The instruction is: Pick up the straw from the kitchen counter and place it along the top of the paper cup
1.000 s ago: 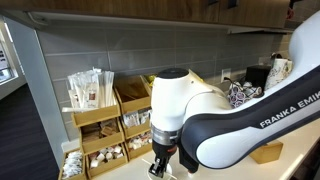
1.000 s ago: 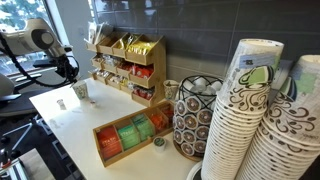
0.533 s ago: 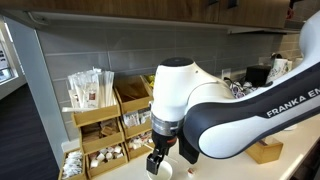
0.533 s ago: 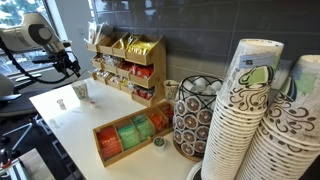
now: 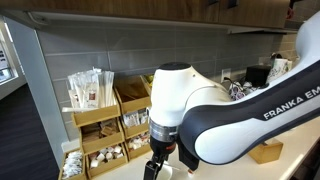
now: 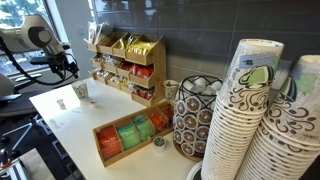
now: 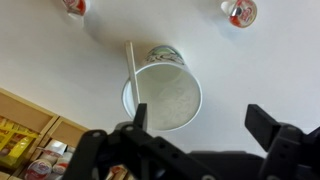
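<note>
The gripper (image 7: pixel 200 122) hangs open, empty, above the cup (image 7: pixel 168 95) on the counter (image 7: pixel 255 65). The straw (image 7: pixel 131 68) crosses the cup's rim at ten o'clock, pointing toward twelve.

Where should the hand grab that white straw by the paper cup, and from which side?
Probably the free end of the straw, the stretch past the rim of the paper cup, coming down with the open hand turned so it closes across the shaft. The straw is long, narrow and lies flat; farther along it runs against the rim, where a finger would likely bump the cup.
</note>
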